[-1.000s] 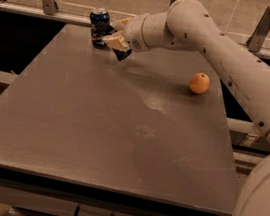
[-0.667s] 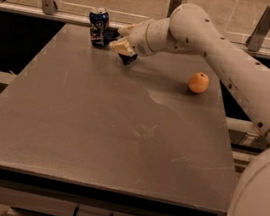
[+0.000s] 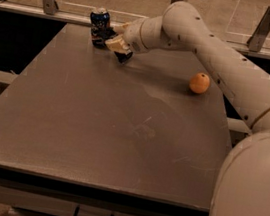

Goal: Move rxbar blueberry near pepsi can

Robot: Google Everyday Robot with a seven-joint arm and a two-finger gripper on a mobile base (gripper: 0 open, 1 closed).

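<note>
The pepsi can (image 3: 99, 23), blue with a silver top, stands upright at the table's far left edge. My gripper (image 3: 117, 45) is just right of the can, low over the table. It is opening around the rxbar blueberry (image 3: 124, 57), a dark navy wrapper. The bar's ends stick out on both sides of the pale fingers (image 3: 115, 43), and one end reaches close to the can's base. I cannot tell whether the bar touches the table.
A round orange fruit (image 3: 199, 83) sits on the grey table (image 3: 97, 124) at the right. My white arm reaches in from the lower right across the table's right side. A rail with metal posts runs behind the far edge.
The gripper with the bar has shifted slightly right and down toward the table, staying beside the can. The can and the orange have not moved.
</note>
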